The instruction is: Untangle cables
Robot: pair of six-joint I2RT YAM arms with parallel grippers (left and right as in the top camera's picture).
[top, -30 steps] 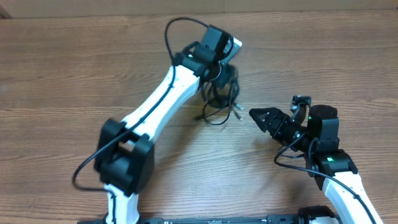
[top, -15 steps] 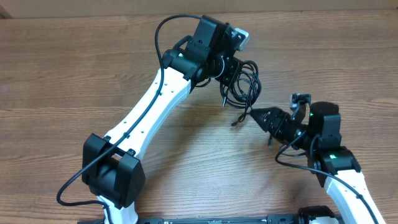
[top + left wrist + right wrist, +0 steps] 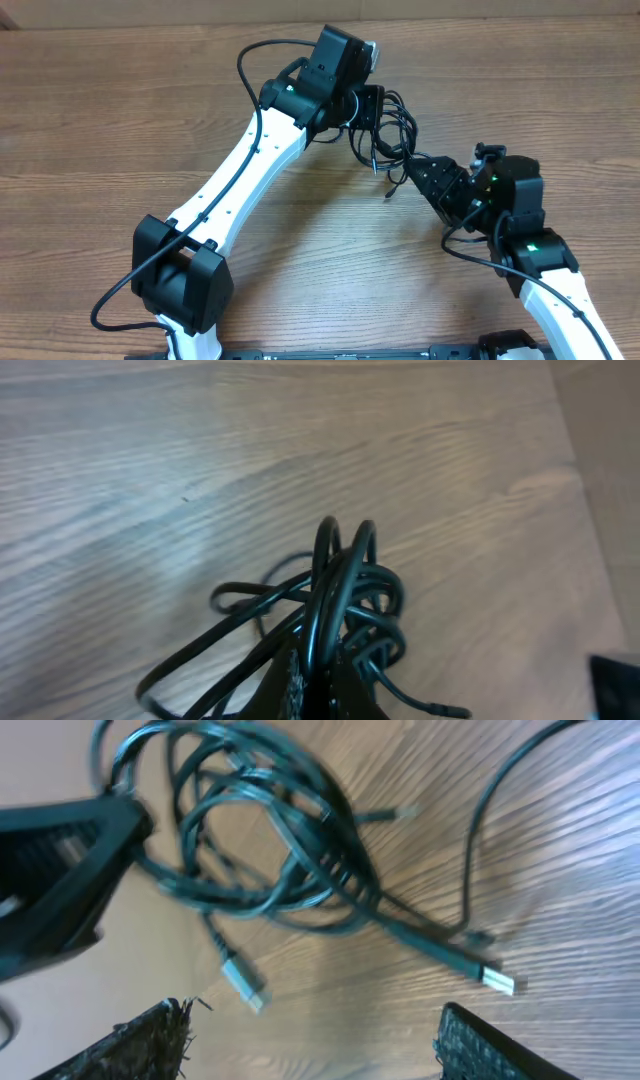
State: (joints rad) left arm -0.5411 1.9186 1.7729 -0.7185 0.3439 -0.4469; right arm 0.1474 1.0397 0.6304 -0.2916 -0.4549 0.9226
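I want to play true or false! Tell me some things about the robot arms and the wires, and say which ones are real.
1. The left arm's fingers are shut on the cables. True.
2. The right arm's fingers are squeezed shut. False: they are open, with nothing between them.
3. The cables are in one tangled bunch. True.
4. The table is blue. False: it is brown wood.
5. A silver plug shows at a cable's end. True.
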